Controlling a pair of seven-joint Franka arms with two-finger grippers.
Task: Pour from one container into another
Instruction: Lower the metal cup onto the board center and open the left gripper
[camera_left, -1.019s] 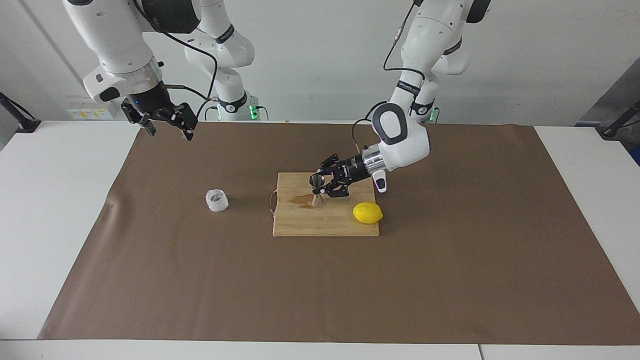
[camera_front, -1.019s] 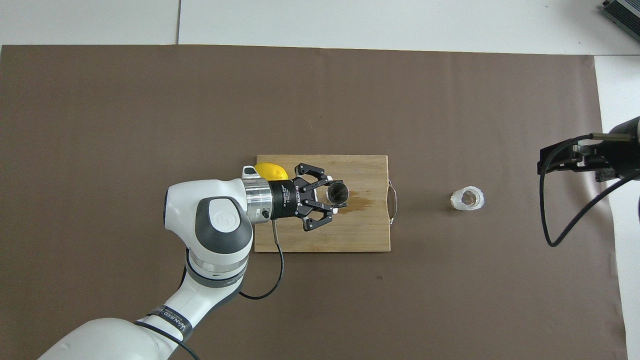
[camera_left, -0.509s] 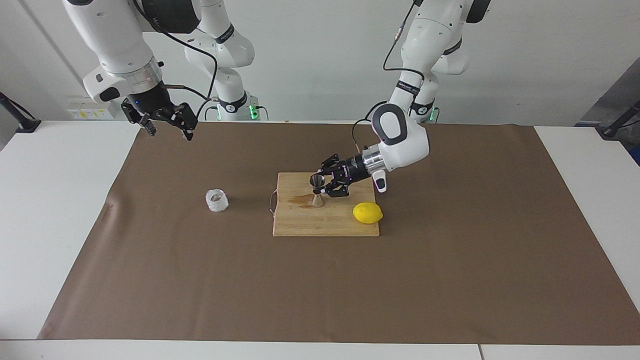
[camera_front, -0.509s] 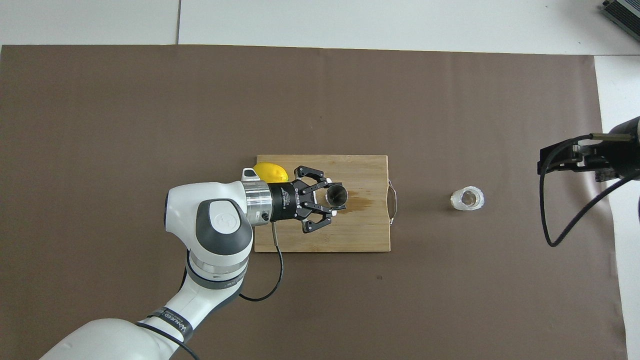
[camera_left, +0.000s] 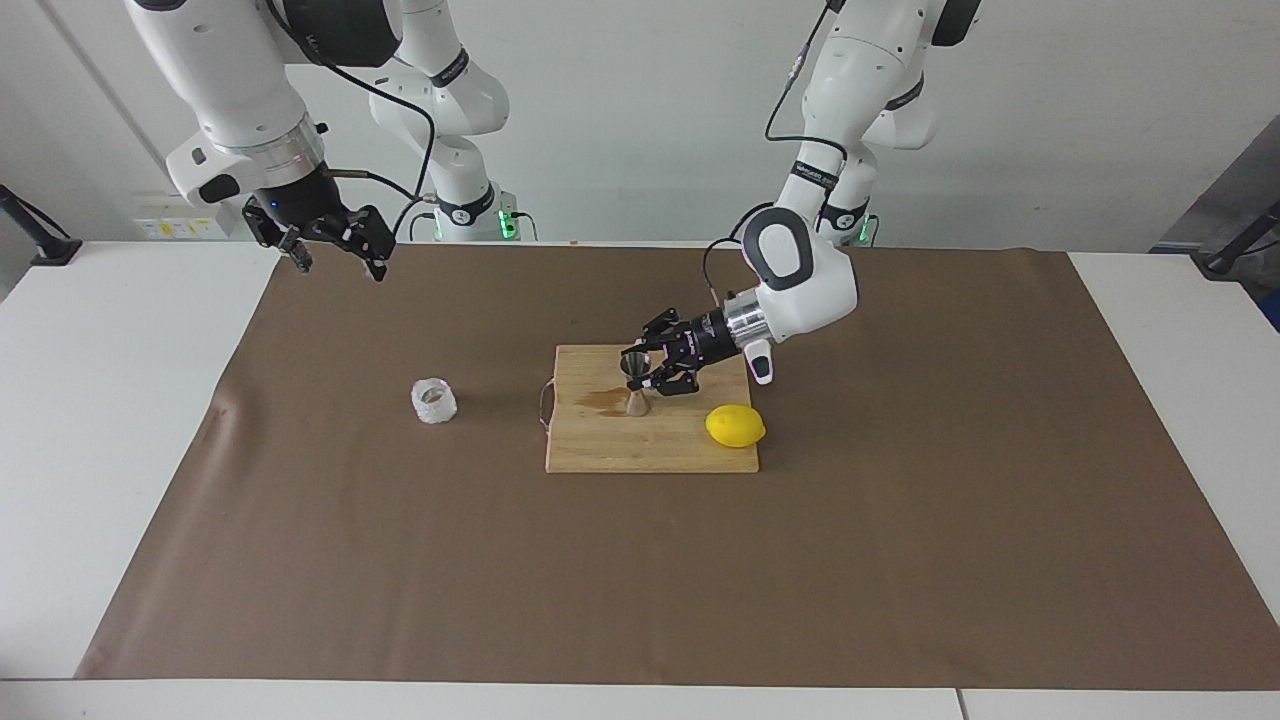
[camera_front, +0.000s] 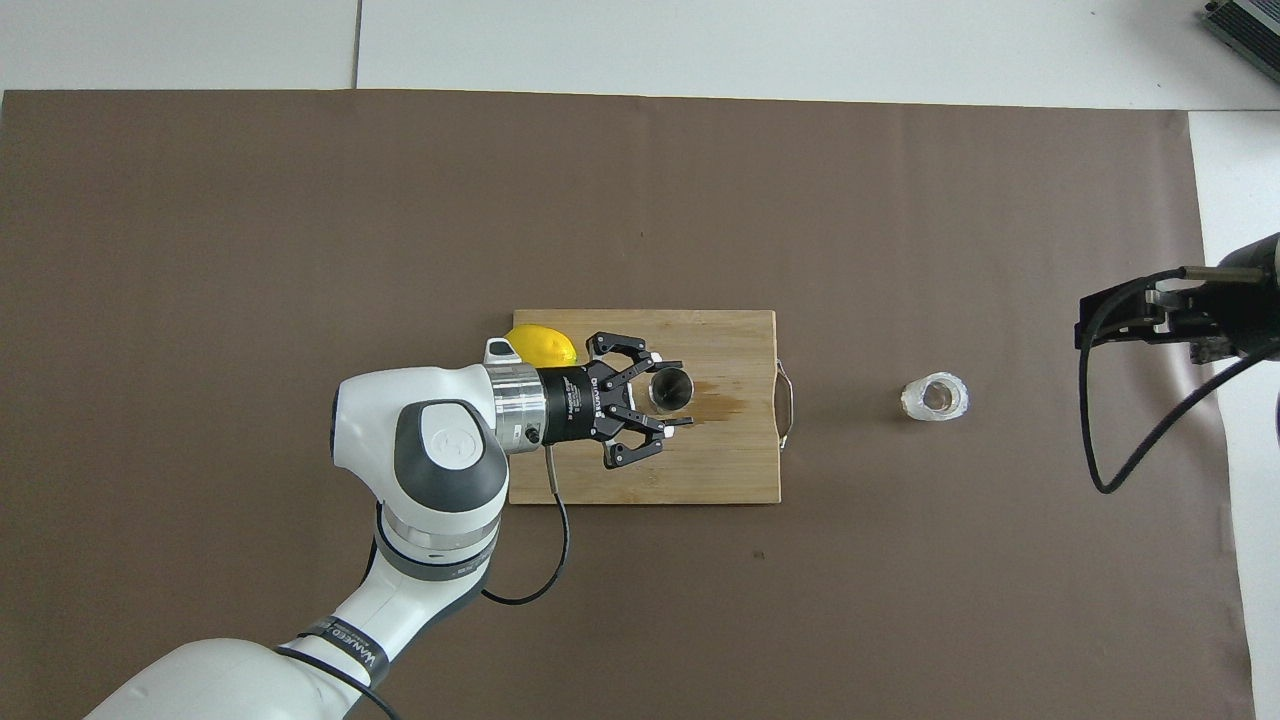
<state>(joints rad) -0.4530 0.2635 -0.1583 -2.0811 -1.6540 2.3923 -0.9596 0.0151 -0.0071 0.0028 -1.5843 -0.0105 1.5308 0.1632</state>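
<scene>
On the wooden cutting board (camera_left: 650, 440), near its middle, the steel jigger (camera_left: 635, 384) is seen upright beside a dark wet stain (camera_left: 598, 400). The left gripper (camera_left: 648, 372) is at the jigger's 3 o'clock side in the facing view; its fingers, clamped on the jigger a few seconds ago, are now parted around it, so the jigger appears released. The lemon (camera_left: 735, 426) lies at 4 o'clock from the jigger. The glass cup (camera_left: 434, 401) stands on the brown mat at 9 o'clock from the board. The right gripper (camera_left: 330, 242) waits raised with fingers apart. The pouring is judged finished.
</scene>
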